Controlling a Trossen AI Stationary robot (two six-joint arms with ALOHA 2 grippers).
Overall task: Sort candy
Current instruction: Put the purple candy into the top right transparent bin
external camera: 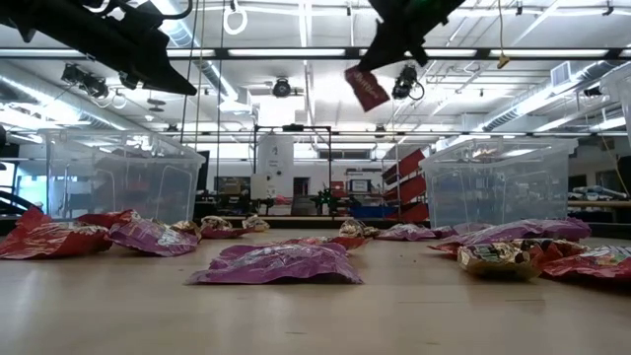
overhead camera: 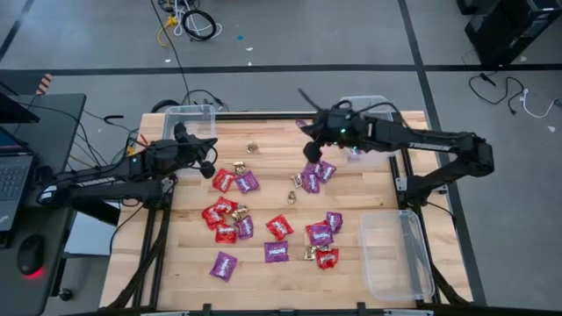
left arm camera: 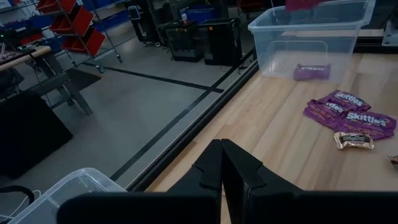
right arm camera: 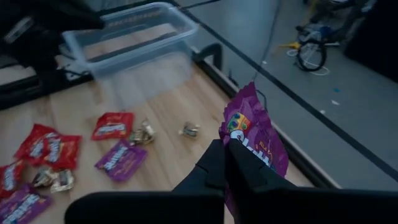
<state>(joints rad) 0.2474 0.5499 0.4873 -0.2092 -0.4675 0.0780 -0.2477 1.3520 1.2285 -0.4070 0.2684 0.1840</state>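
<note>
We counted three clear bins on the wooden table [overhead camera: 263,276]. The bin at the far right corner [left arm camera: 311,37] held one purple packet [left arm camera: 311,71] on its floor, and it served as our landmark. A second bin [overhead camera: 189,120] stood at the far left corner, well apart from the landmark along the same far edge; we could not see anything in it. A third bin [overhead camera: 395,254] lay along the right edge, nearer the front than the landmark, and we saw nothing inside it either.

The right gripper [right arm camera: 227,146] hung above the table just left of the landmark bin, its fingers pinched together on a purple packet [right arm camera: 252,134] lifted clear of the wood. The left gripper [left arm camera: 222,163] hovered beside the far left bin, well away from the landmark, fingers pressed together with nothing between them.

The rest of the candy [overhead camera: 272,224] lay scattered over the middle of the table, left of and nearer the front than the landmark: red packets [overhead camera: 223,180], purple packets [overhead camera: 225,264] and small gold pieces [overhead camera: 252,147]. Three purple packets [left arm camera: 348,112] and a gold piece [left arm camera: 353,140] lay closest to the landmark bin. The right arm [overhead camera: 421,140] stretched across the landmark bin's front edge and covered part of it from above.
</note>
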